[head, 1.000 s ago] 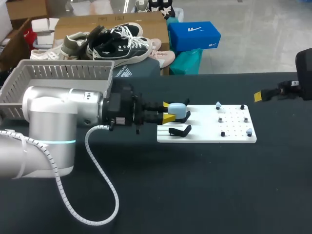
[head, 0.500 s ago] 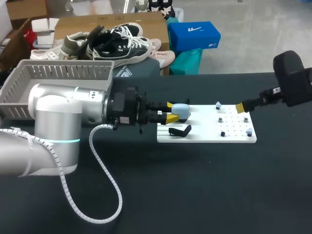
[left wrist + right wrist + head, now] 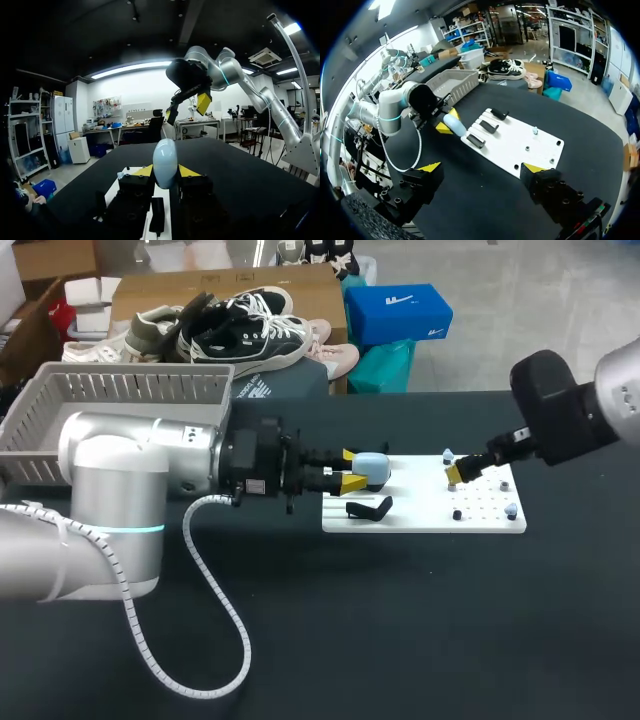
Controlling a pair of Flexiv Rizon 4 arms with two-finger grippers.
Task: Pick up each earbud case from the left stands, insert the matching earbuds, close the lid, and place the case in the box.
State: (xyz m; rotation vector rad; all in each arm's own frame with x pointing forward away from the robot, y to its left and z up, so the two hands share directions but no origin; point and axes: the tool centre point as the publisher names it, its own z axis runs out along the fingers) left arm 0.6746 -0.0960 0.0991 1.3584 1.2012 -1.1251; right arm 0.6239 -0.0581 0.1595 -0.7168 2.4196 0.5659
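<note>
Black worktop (image 3: 400,620) fills the head view, with a grey slatted basket (image 3: 130,390) at its far left corner. Coming in from the left, the bulky silver left arm (image 3: 110,490) lies low over the surface and points toward a flat white board (image 3: 420,518) near the middle. The right arm (image 3: 570,415) enters from the right and hangs above the board's right half, which carries the pegs.

The left gripper (image 3: 165,172) has its fingers pinching the pale-blue earbud case (image 3: 165,161) from both sides, so the case stands upright between the yellow tips. It is at the board's left end, just beside the black stands (image 3: 368,508); whether it touches one cannot be told. The right gripper (image 3: 482,167) has its fingers spread wide apart with nothing between them. Two small pale-blue earbuds (image 3: 447,454) sit among the pegs.
</note>
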